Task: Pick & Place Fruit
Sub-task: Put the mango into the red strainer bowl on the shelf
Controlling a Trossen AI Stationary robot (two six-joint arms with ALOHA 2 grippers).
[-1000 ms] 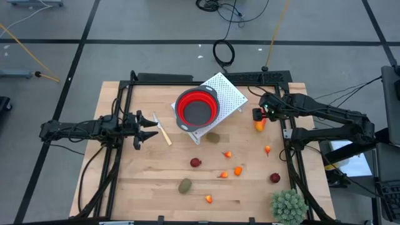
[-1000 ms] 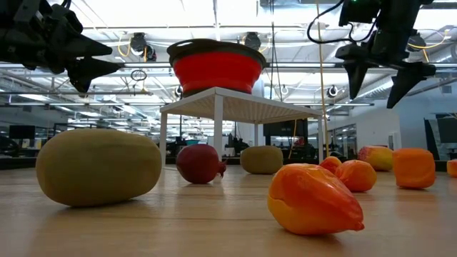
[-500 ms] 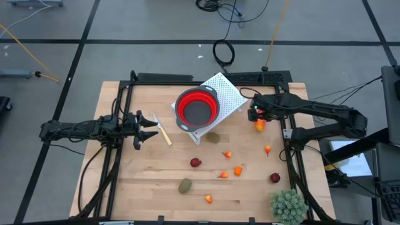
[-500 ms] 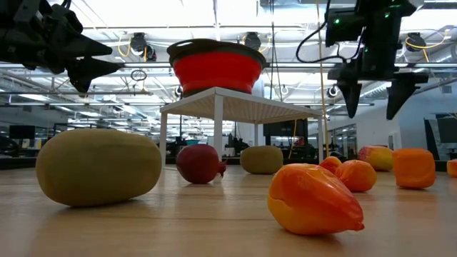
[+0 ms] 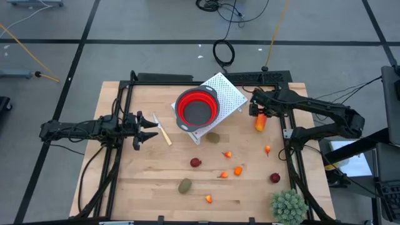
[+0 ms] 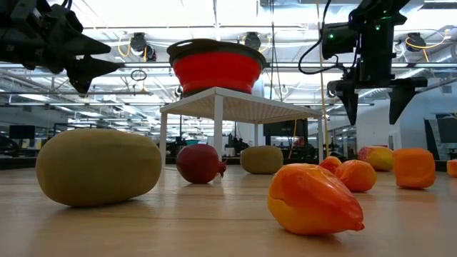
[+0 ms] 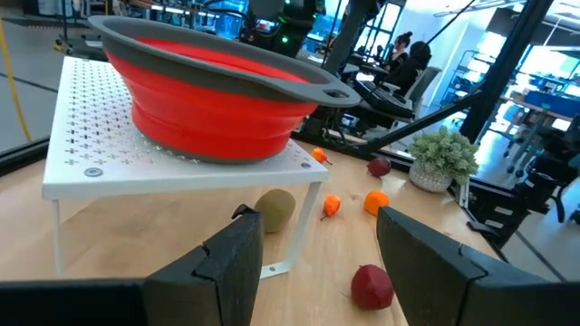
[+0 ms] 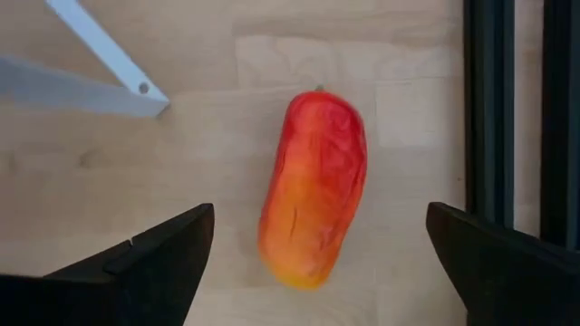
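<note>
Nearest the low camera lie an olive-brown oval (image 6: 98, 166) and an orange-red pointed piece (image 6: 314, 199); behind them on the wooden table (image 5: 150, 181) sit a dark red ball (image 6: 199, 163), a second olive oval (image 6: 261, 159) and several orange bits (image 6: 357, 175). None of the fruit is in the red bowl (image 5: 196, 108), which stands on the white perforated stand (image 5: 227, 92) toward the far side. The right gripper (image 5: 257, 111) hangs above a red-orange elongated fruit (image 8: 314, 187) lying just beside the stand's corner, jaws spread wide with the fruit between them in the wrist view and nothing held. Over the last second this gripper has moved inward from the table's right edge and squared itself over that piece, so in my judgement a descent and grasp is the step in hand (the fingers are still about a hand's breadth above the table). The left gripper (image 5: 145, 129) waits at the left, beside the cream-handled knife (image 5: 162, 130), jaws partly apart and empty, unmoved.
</note>
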